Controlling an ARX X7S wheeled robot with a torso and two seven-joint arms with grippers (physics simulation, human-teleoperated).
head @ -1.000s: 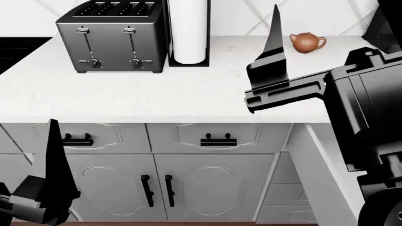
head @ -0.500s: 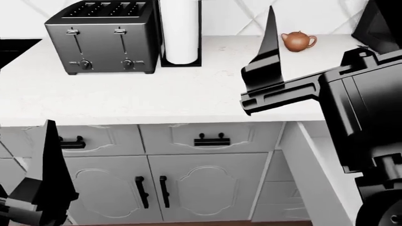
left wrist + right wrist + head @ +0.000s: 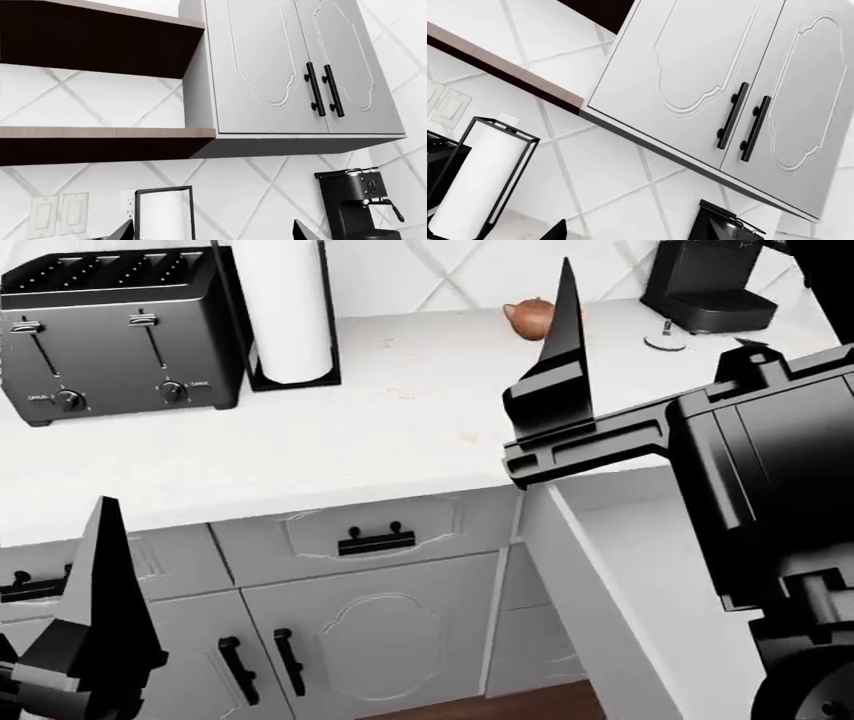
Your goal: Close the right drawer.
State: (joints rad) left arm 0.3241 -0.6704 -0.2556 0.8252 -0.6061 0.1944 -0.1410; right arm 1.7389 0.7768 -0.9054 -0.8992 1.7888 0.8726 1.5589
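The right drawer [image 3: 638,552] stands pulled out from under the counter at the right of the head view. Its smooth pale-grey inside and long side wall [image 3: 571,585] show; my right arm hides its front and handle. My right gripper [image 3: 566,360] hovers above the counter edge, just left of the drawer's inner end, pointing up. In the right wrist view the right gripper [image 3: 635,235] is open, with only wall between its tips. My left gripper [image 3: 107,580] hangs low at the left, before the lower cabinet doors. The left gripper [image 3: 213,235] is also open and holds nothing.
On the white counter [image 3: 400,430] stand a toaster [image 3: 114,335], a paper towel holder [image 3: 287,310], a brown teapot [image 3: 530,318] and a black coffee machine [image 3: 707,285]. A shut drawer [image 3: 374,537] sits above handled doors [image 3: 360,640]. Wall cabinets [image 3: 300,70] and shelves [image 3: 100,45] hang above.
The head view has swung to the right: toaster and towel holder slid left, the coffee machine came into view, and more of the open drawer shows. Both arms keep their places in the view.
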